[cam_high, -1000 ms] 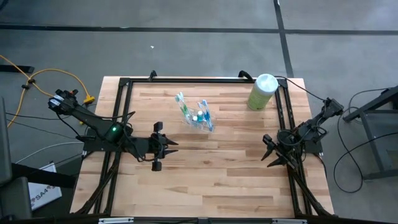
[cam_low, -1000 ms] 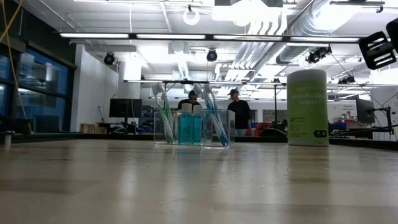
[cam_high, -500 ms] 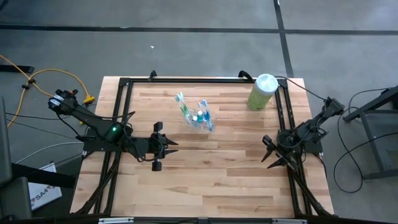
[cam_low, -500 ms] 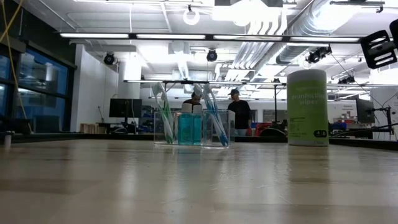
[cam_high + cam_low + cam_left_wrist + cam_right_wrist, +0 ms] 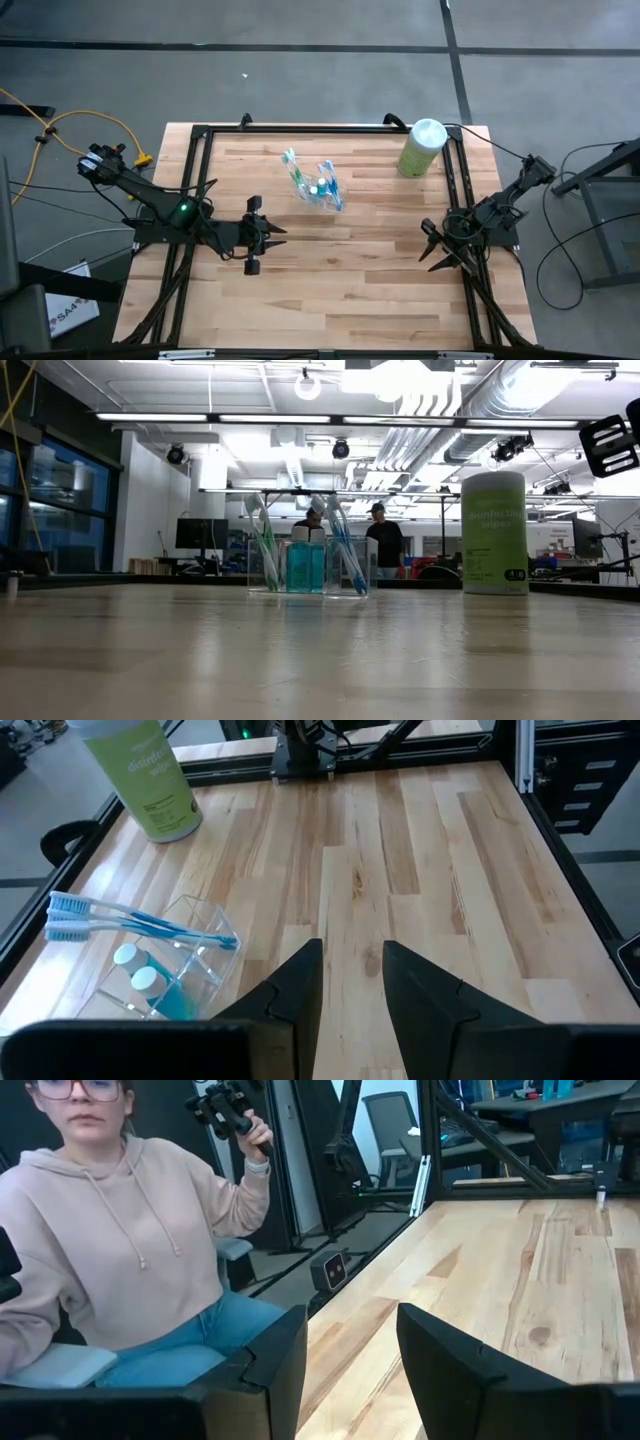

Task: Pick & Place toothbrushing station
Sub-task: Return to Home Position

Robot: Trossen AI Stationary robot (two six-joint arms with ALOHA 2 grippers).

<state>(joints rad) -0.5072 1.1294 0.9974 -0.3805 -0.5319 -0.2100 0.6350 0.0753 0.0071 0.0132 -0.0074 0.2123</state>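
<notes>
Ahead of left claw (image 5: 274,236), spread: toothbrushing station (image 5: 318,186), apart; right claw (image 5: 430,252), spread, farther off

A pale green canister (image 5: 423,147) stands near a corner of the wooden table (image 5: 350,285); a person (image 5: 110,1240) sits beyond.

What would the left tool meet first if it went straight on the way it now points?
Probably nothing soon: ahead of the left tool lies bare table, then the right arm at the far edge. The clear organizer sits aside.
</notes>
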